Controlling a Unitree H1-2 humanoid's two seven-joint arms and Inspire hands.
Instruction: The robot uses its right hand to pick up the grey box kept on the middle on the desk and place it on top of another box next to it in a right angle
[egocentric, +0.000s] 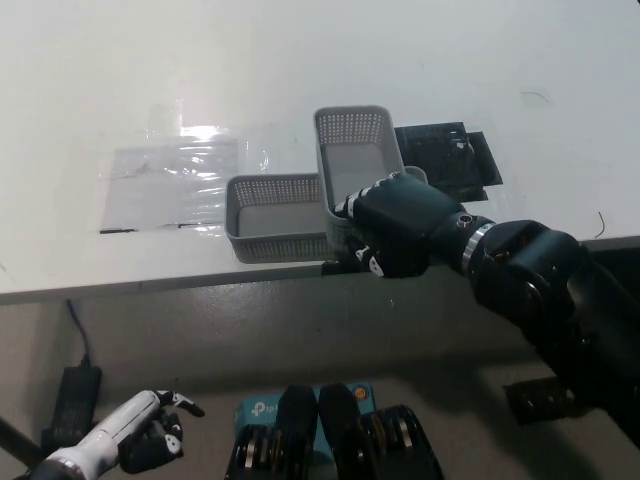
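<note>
Two grey perforated boxes sit near the white desk's front edge. The lower box lies lengthwise left to right. The second grey box runs front to back, its near end over the lower box's right end, forming a right angle. My black right hand is shut on the near end of this second box. My white left hand hangs low at the bottom left, below the desk, fingers loosely curled on nothing.
A clear plastic sheet lies on the desk left of the boxes. A black flat object rests just right of the held box. Below the desk edge are a black adapter and a teal carton.
</note>
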